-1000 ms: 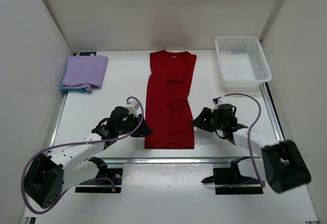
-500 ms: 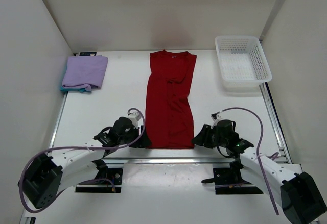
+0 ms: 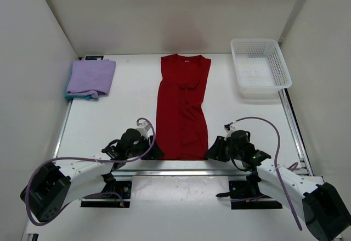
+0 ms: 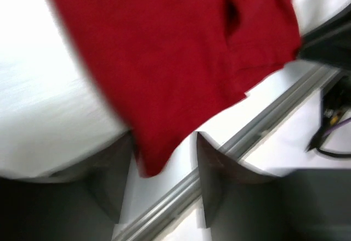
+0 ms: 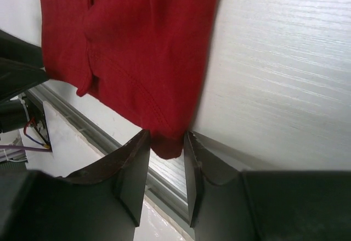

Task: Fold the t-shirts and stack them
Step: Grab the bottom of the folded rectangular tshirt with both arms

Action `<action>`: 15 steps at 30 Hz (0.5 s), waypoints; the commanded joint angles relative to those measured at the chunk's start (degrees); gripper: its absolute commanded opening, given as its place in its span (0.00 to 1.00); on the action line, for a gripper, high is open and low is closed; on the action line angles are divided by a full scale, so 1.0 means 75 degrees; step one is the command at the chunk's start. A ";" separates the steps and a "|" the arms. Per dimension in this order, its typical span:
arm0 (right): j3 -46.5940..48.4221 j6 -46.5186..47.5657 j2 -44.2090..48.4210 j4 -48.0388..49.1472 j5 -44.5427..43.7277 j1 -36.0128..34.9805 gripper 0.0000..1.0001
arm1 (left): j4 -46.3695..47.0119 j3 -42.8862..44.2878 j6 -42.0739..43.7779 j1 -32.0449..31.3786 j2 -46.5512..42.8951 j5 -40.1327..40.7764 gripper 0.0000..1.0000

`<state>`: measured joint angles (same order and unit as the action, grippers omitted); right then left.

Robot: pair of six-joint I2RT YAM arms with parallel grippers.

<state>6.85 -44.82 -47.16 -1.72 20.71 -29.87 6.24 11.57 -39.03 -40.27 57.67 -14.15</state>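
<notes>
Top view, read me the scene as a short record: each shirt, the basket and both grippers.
red shirt: flat mid-table, sides folded in to a long strip, collar at the far end
lavender shirt: folded, far left
teal shirt: under the lavender shirt, only an edge shows
basket: far right corner
left gripper: open, straddling the strip's near left corner
right gripper: jaws narrow around the near right corner; pinch not certain
</notes>
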 commanded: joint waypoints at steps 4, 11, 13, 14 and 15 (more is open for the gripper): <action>-0.0070 0.0035 -0.0111 -0.0346 -0.0264 -0.0141 0.15 | -0.1113 -0.0114 0.0177 0.0050 -0.0096 -0.0140 0.36; 0.0164 -0.0187 0.0251 -0.0824 -0.0570 -0.0913 0.00 | -0.1310 -0.0254 -0.0186 -0.0338 -0.0305 -0.0281 0.00; 0.0223 -0.0399 0.0485 -0.1175 -0.0815 -0.1406 0.00 | -0.1896 -0.0243 -0.0176 -0.0198 -0.1087 -0.0351 0.00; 0.0235 -0.0689 0.0684 -0.1433 -0.0955 -0.1907 0.00 | -0.2351 -0.0231 -0.0234 -0.0185 -0.1544 -0.0479 0.00; 0.0304 -0.0994 0.0953 -0.1563 -0.1015 -0.2376 0.00 | -0.2877 -0.0173 -0.0234 -0.0127 -0.1804 -0.0527 0.00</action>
<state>7.29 -47.79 -43.20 -7.22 16.08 -41.47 -5.21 10.26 -40.14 -41.89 50.50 -15.64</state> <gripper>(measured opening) 0.017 0.032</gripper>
